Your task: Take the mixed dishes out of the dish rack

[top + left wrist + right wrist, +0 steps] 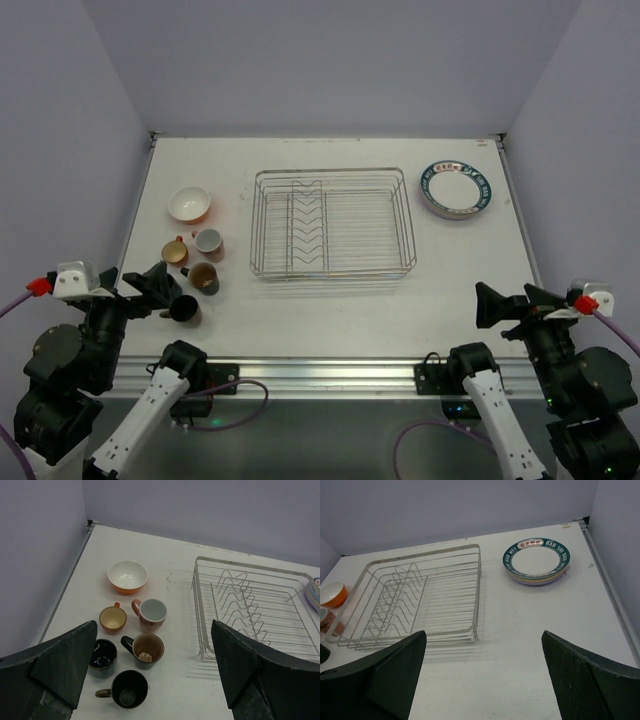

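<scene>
The silver wire dish rack (330, 171) stands mid-table with nothing in it; it also shows in the left wrist view (250, 564) and the right wrist view (478, 590). A stack of plates (456, 189), the patterned-rim one on top (536, 562), lies right of the rack. Left of the rack sit the orange bowl (189, 204) (127, 576) and the orange cup (112, 618), pink cup (151, 613), brown cup (146, 649), blue cup (102, 654) and black cup (127, 689). My left gripper (160, 285) (153, 630) is open and empty, near the cups. My right gripper (510, 302) (484, 635) is open and empty at the front right.
Lavender walls close the table on the left, back and right. A raised strip (320, 366) runs along the table's near edge by the arm bases. The cups stand close together in a cluster at the front left.
</scene>
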